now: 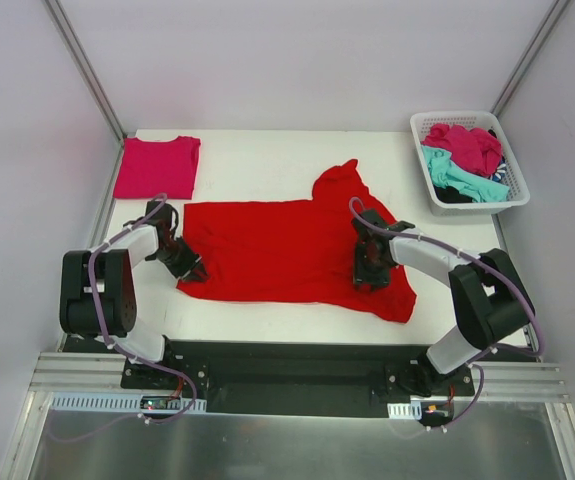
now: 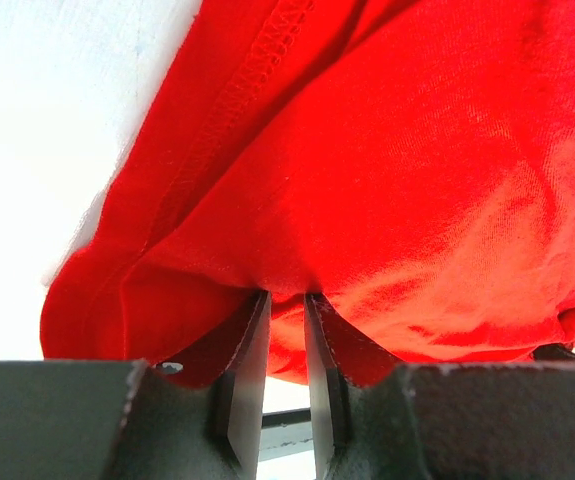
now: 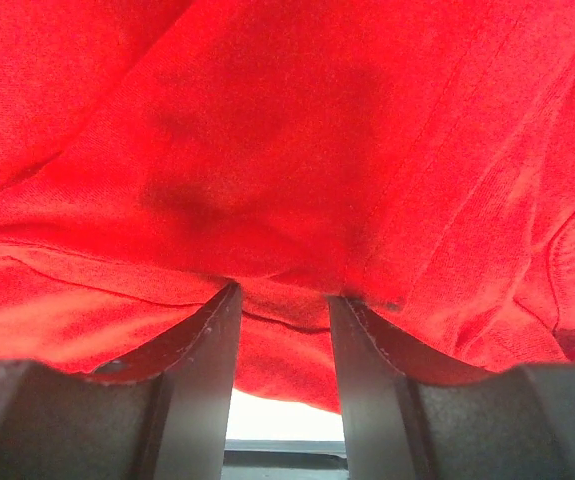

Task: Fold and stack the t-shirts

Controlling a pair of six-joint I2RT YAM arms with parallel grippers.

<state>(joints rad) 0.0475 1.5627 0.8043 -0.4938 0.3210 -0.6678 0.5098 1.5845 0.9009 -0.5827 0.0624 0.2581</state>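
A large bright red t-shirt lies spread across the middle of the table, with one sleeve bunched up at the back. My left gripper is at its near left edge. Its jaws stand close together on the red cloth, with a small gap between them. My right gripper is on the shirt's right part. Its jaws stand wider, with the fingertips on the red cloth. A folded magenta-pink t-shirt lies flat at the back left.
A white lattice basket stands at the back right and holds crumpled magenta, teal and dark shirts. The red shirt's near right corner reaches towards the table's front edge. Metal frame posts rise at both back corners.
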